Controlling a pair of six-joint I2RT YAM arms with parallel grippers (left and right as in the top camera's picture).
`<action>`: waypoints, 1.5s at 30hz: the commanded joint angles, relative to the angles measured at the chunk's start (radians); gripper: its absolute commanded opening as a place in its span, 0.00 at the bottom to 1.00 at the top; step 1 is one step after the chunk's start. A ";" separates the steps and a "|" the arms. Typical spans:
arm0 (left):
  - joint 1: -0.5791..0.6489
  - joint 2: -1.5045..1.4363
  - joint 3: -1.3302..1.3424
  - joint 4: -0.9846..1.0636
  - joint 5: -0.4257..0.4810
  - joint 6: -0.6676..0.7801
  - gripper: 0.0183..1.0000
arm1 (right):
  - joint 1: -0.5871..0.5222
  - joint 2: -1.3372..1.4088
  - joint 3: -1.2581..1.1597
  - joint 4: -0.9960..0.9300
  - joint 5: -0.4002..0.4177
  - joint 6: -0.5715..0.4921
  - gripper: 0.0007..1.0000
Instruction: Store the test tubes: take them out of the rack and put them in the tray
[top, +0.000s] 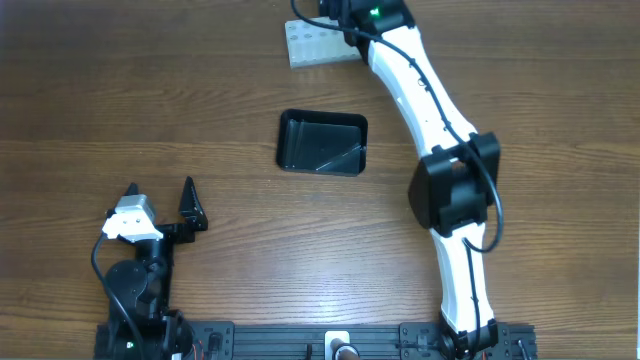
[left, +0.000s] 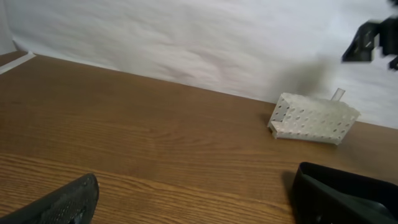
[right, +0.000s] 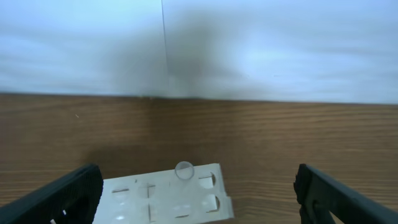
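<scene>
The right hand (right: 199, 177) is held wide open with nothing gripped, above the white rack (right: 161, 199). One clear test tube (right: 184, 169) is stood upright in a hole along one edge of the rack. The rack is set at the far side of the table (top: 150, 100), and the black tray (top: 322, 143) is placed nearer the arms' bases. The left hand (top: 160, 192) is likewise spread wide and empty, close to its own base and well apart from the tray.
</scene>
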 joint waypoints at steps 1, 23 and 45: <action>-0.005 -0.007 -0.004 -0.001 0.011 0.012 1.00 | 0.013 0.049 0.016 0.037 0.009 -0.007 0.96; -0.005 -0.007 -0.004 -0.001 0.011 0.012 1.00 | 0.035 0.151 0.016 0.121 0.008 -0.033 0.95; -0.005 -0.007 -0.004 -0.001 0.011 0.012 1.00 | 0.035 0.196 0.015 0.166 0.009 -0.041 0.92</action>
